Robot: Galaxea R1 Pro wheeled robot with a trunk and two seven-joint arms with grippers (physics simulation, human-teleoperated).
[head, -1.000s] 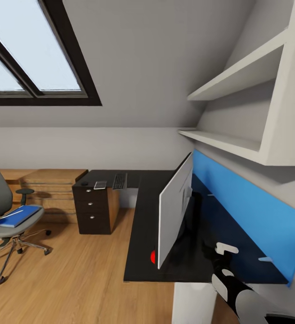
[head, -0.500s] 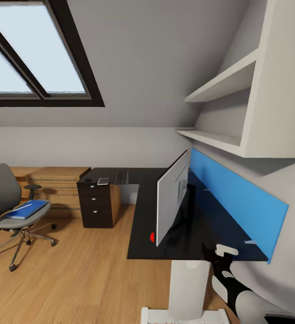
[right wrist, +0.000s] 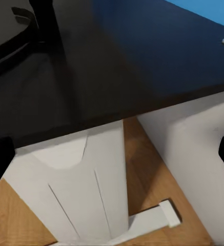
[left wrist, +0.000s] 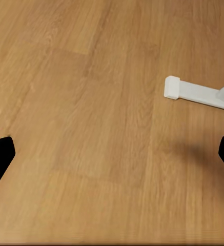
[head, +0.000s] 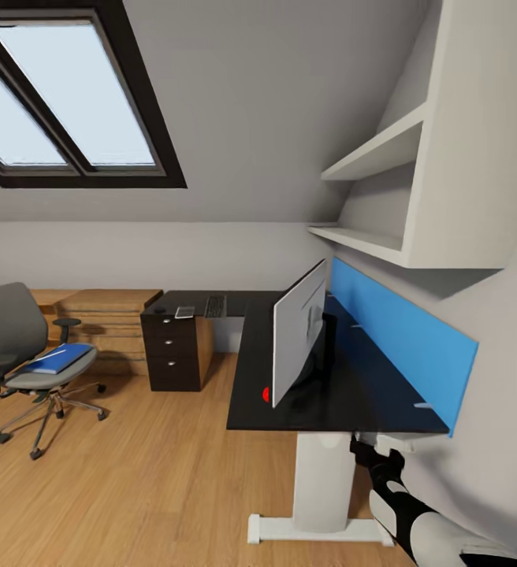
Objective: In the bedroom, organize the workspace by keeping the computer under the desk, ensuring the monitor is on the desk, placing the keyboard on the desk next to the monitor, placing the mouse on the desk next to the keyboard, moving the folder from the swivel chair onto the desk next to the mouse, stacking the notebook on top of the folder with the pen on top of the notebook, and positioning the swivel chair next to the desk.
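Right arm reaches forward and up from the lower right of the head view, its right tool [head: 366,450] just below the near edge of the worktop [head: 345,402], beside the white pedestal leg [head: 321,480]. Right wrist view: fingertips at the frame edges, spread wide, nothing between them; ahead of the tool the black worktop edge, the pedestal leg and the curved monitor stand [right wrist: 24,31]. Left tool [left wrist: 112,159] points down at bare wooden floor [left wrist: 91,102], fingertips far apart, holding nothing; the white foot of the pedestal [left wrist: 194,92] lies just ahead.

Head view alone gives the room: monitor [head: 298,331] upright on the worktop, seen from behind, above and beyond the right tool. Keyboard [head: 214,306] on the far wing over the black drawers [head: 170,354]. Swivel chair [head: 30,362] well apart across the floor, blue folder [head: 53,358] on its seat with the whitish pen [head: 44,357] on top. Blue back panel [head: 400,339] and white shelves [head: 384,197] above the right tool.
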